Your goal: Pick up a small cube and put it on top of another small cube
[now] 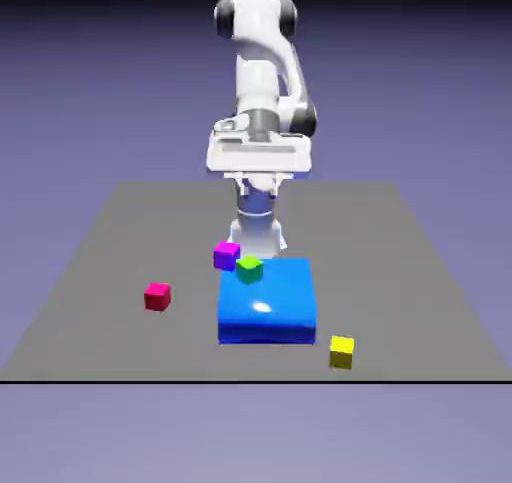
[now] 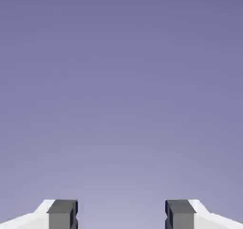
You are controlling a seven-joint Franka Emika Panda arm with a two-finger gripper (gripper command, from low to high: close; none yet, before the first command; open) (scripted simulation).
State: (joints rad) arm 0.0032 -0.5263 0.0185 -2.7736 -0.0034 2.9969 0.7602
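Yellow cube, the small one of the task, sits alone on the grey table in the lower right of the exterior picture, just beside the front right corner of the big blue block but apart from it, and nothing holds it. Going from largest to smallest, the table fills the middle band of that picture, before a plain blue-violet background. The white robot arm rises in the upper middle, folded high above the far part of the table. The blue block lies flat in the middle of the table. A green cube stands on the block's far left corner, and a purple cube is just to the upper left of it, very close; whether they touch I cannot tell. A red cube rests by itself to the left, well apart from the block. In the hand picture the gripper has its two grey fingertips spread wide, with only background between them.
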